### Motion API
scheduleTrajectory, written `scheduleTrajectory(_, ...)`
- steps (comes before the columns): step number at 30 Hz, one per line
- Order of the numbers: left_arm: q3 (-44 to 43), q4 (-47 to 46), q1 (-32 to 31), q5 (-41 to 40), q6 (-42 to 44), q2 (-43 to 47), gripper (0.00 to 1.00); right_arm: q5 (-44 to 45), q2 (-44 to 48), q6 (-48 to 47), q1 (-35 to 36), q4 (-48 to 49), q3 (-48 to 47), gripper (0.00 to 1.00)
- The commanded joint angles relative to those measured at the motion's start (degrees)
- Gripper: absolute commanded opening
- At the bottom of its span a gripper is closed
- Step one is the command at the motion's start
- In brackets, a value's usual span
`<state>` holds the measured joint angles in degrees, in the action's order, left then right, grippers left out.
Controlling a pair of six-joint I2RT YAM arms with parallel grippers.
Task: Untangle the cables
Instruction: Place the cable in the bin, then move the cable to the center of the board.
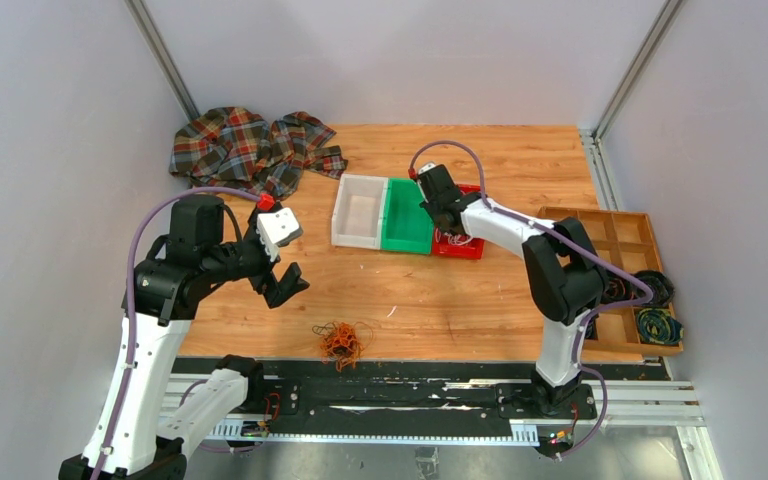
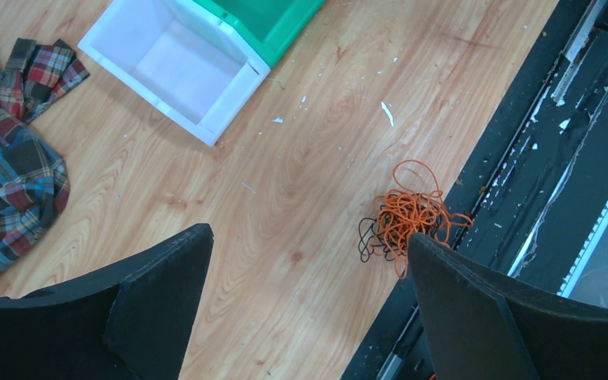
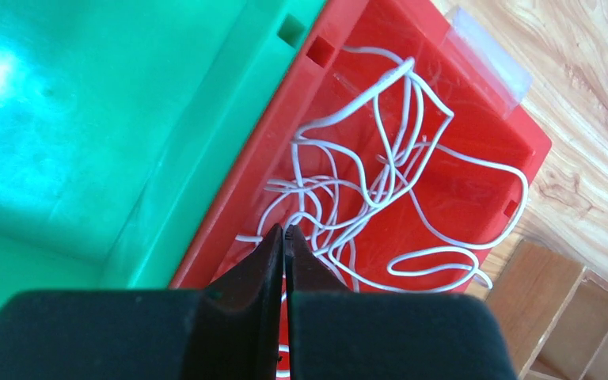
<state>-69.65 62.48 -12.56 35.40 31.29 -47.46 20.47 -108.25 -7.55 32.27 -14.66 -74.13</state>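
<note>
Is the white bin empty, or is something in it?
Empty. The left wrist view looks into most of the white bin and shows only its bare floor.

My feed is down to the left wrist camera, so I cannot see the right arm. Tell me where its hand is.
Observer: The right hand hangs over a red bin that sits against the green bin, on the side away from the white one.
Operator: Report what is in that red bin.
Observer: A loose tangle of white cable lies on its floor.
Operator: Say whether the hand has hold of it.
Observer: The hand is shut, right at the near edge of the tangle. I cannot tell whether a strand is pinched inside.
</note>
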Motion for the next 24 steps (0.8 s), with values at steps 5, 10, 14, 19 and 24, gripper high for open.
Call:
scheduleTrajectory(5, -0.2, 0.0, 0.3, 0.3, 0.0, 0.4, 0.98, -4.9, 4.0, 4.4, -0.6, -4.1, -2.8, 0.25)
scheduleTrajectory(10, 1.9, 0.0, 0.2, 0.6, 1.1, 0.1, 0.98, -3.1, 10.3, 6.1, -0.7, -6.0, -2.6, 0.59)
scheduleTrajectory(14, 5.4, 0.0, 0.2, -0.2, 4.1, -1.6, 0.98, -4.1, 18.5, 8.3, -0.1, -6.4, -0.5, 0.63)
scheduleTrajectory(19, 9.4, -0.2, 0.2, -2.5, 9.3, -3.2, 0.98, -7.4, 27.2, 11.1, 7.4, -9.1, 4.0, 0.68)
scheduleTrajectory(24, 10.1, -2.4, 0.3, -8.5, 9.0, -5.8, 0.98, -18.4, 30.8, 19.4, 22.3, -0.7, 14.5, 0.70)
